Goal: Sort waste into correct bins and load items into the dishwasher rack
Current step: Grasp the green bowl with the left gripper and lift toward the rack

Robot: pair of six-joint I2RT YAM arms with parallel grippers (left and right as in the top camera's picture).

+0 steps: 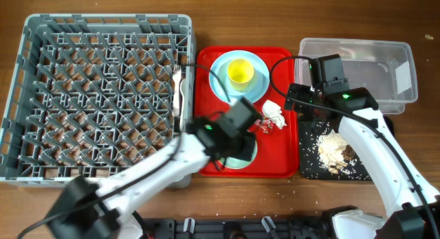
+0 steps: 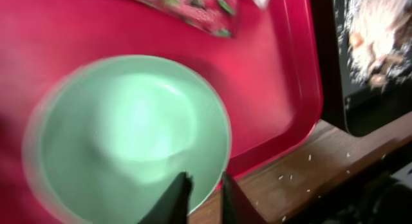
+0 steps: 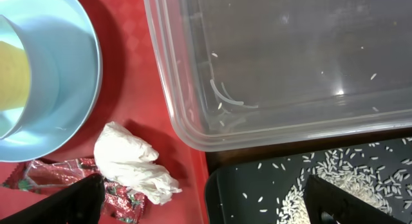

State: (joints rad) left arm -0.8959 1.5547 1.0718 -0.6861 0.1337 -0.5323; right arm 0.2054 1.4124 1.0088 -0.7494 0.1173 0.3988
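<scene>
Red tray (image 1: 282,150) held one plate (image 1: 218,77), one cup (image 1: 240,72), one bowl (image 2: 129,140), one tissue (image 3: 125,161), one wrapper (image 3: 51,172). Your left pincer (image 2: 205,185) was opening above the bowl; your right pincer (image 3: 206,201) gaped wide.

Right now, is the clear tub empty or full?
Almost empty: the clear tub holds only a few stray grains; the tissue wad and wrapper lie on the red tray.

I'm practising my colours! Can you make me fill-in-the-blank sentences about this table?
The yellow cup sits on the ____ plate.
The food scraps lie in the ____ tray.
The ____ tissue lies on the red tray.
The left fingers open above the ____ bowl.
Missing words: blue, black, white, green.
</scene>
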